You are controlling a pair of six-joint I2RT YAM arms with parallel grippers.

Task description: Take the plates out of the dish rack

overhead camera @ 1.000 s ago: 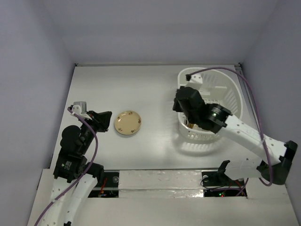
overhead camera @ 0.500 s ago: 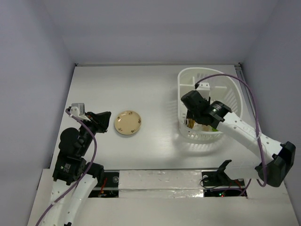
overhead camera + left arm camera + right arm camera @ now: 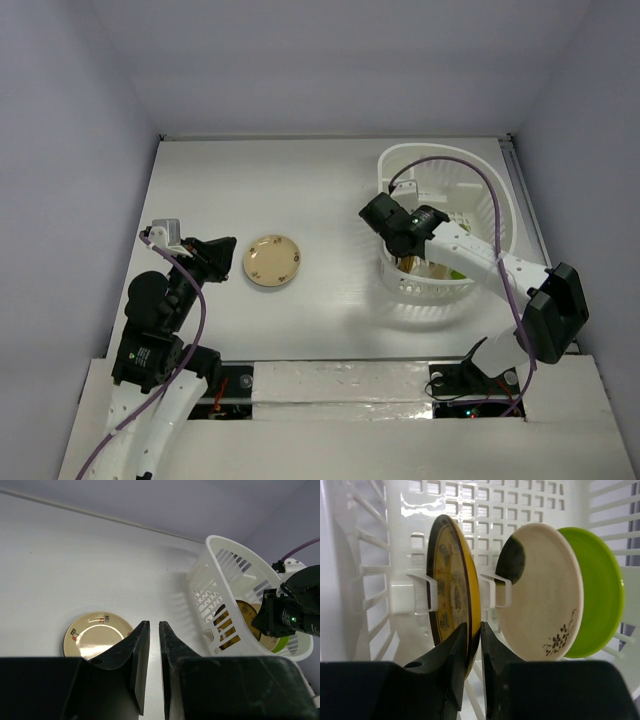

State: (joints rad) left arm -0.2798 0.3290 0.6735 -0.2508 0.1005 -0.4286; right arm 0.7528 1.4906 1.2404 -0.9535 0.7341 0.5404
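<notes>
The white dish rack (image 3: 500,190) stands at the right of the table. In the right wrist view, a mustard-brown patterned plate (image 3: 452,580), a tan plate (image 3: 545,595) and a lime green plate (image 3: 600,590) stand on edge in its slots (image 3: 485,505). My right gripper (image 3: 473,625) is down inside the rack (image 3: 412,258), its jaws closed on the lower rim of the mustard-brown plate. A cream speckled plate (image 3: 272,261) lies flat on the table. My left gripper (image 3: 228,243) is shut and empty just left of it. The teal-blue plate is not in view.
The left wrist view shows the cream plate (image 3: 92,635) under my left gripper (image 3: 154,624), and the rack (image 3: 220,580) to the right with my right wrist inside it. White walls close in the table at the back and both sides.
My right arm has folded in and its gripper has gone down into the near left part of the rack, onto the mustard-brown plate. The left arm and cream plate have not moved.
</notes>
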